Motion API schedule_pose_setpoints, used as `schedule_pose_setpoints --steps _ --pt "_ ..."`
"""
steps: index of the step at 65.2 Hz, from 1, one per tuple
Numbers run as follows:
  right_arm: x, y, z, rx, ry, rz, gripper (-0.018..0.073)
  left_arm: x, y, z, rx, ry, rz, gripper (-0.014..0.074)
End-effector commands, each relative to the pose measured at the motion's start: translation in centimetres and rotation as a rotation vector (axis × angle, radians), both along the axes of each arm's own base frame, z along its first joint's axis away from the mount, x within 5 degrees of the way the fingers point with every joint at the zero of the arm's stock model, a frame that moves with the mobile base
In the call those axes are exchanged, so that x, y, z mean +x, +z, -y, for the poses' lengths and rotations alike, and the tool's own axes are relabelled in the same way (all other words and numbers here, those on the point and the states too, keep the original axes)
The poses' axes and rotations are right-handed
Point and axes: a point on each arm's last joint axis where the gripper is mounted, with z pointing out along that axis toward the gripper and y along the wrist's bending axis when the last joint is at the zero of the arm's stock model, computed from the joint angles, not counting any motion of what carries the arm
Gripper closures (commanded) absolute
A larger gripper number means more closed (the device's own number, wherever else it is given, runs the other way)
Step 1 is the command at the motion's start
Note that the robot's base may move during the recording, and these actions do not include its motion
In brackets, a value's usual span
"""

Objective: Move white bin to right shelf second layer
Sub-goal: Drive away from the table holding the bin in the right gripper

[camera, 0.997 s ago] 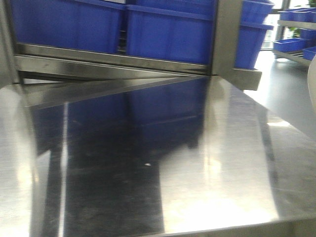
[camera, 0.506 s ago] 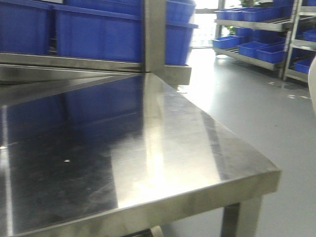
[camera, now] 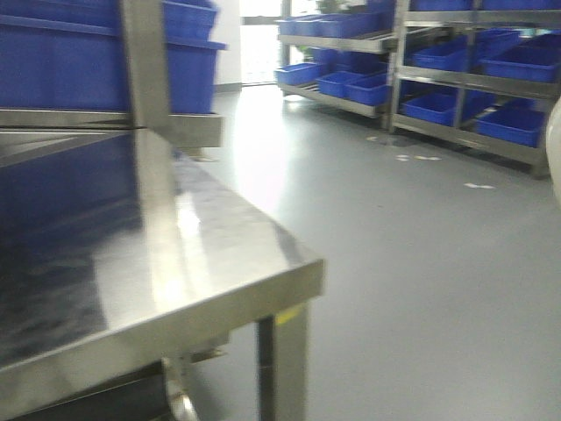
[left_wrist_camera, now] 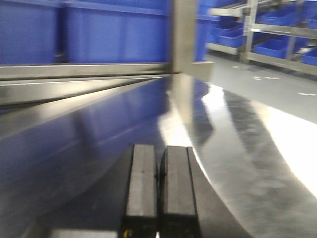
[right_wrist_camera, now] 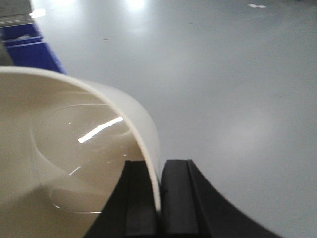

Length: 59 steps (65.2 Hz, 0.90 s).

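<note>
My right gripper (right_wrist_camera: 159,171) is shut on the rim of the white bin (right_wrist_camera: 74,148), one finger inside and one outside the wall. The cream bin hangs over grey floor, and a sliver of it shows at the right edge of the front view (camera: 555,149). My left gripper (left_wrist_camera: 159,151) is shut and empty, just above the shiny steel tabletop (left_wrist_camera: 237,129). A steel rack (camera: 478,132) with sloping levels stands far right in the front view. Its rollers are too blurred to tell.
The steel table's corner (camera: 289,272) is at the lower left, with a steel post (camera: 145,61) and blue crates (camera: 53,61) behind it. Grey floor (camera: 421,281) stretches right. The far racks hold several blue crates (camera: 438,105). A blue crate (right_wrist_camera: 29,49) lies beyond the bin.
The front view has swung right. The table slid to the left, and the floor and far racks came into view. The bin stays at the right edge.
</note>
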Motion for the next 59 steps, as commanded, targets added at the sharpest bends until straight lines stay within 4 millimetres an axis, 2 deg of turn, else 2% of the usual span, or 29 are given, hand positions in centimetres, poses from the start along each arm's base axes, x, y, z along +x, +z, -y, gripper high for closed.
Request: schedule_pose_setpoints --steps 1,59 --pt "0.24 1.71 0.07 0.0 -0.009 0.121 0.0514 0.03 -0.36 -0.01 -0.008 0.003 0.068 0.0512" --pt "0.24 1.71 0.07 0.0 -0.009 0.121 0.0514 0.03 -0.36 -0.01 -0.008 0.003 0.068 0.0512"
